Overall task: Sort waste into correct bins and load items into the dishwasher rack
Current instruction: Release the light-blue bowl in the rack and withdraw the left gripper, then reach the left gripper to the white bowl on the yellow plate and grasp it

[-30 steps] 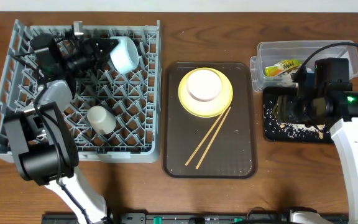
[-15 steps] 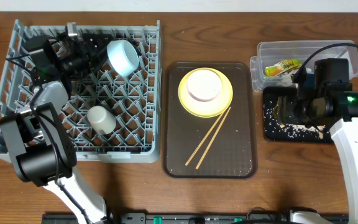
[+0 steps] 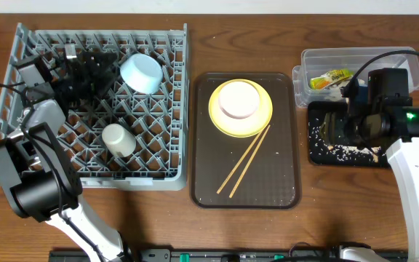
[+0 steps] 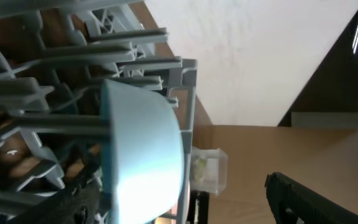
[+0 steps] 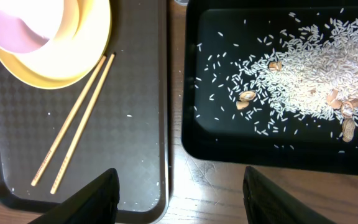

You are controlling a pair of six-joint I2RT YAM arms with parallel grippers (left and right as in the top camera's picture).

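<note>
Two arms are over the wooden surface (image 3: pixel 340 218), and each hand is empty. On the left, the big grey dishwasher rack (image 3: pixel 93 180) holds the light blue bowl (image 3: pixel 141 73), tipped on its side among the upright pegs at the far side of the crate. The left hand (image 3: pixel 100 69) sits inside the rack just left of that bowl, its jaws spread wide and gripping nothing. From the left wrist view one dark finger (image 4: pixel 79 199) is right by the bowl's wall, while the other is well clear of it. The small white cup (image 3: pixel 117 139) lies tilted on the lattice nearer the front of the rack, apart from the bowl.

In the middle, the dark brown serving tray (image 3: pixel 268 182) carries the round yellow plate (image 3: pixel 264 120), with the white-pink bowl (image 3: pixel 238 100) sitting on it. The wooden chopsticks (image 3: pixel 246 160) lie slantwise on the tray, just near of the plate.

Over on the right, the clear tub (image 3: pixel 406 62) holds the yellow-green snack wrapper (image 3: pixel 329 78). Just near of it, the shallow black tray (image 3: pixel 315 149) is scattered with rice scraps (image 5: pixel 316 62). The right hand (image 5: pixel 179 186) hangs above the gap between the serving tray and the black tray, jaws wide apart and holding nothing.
</note>
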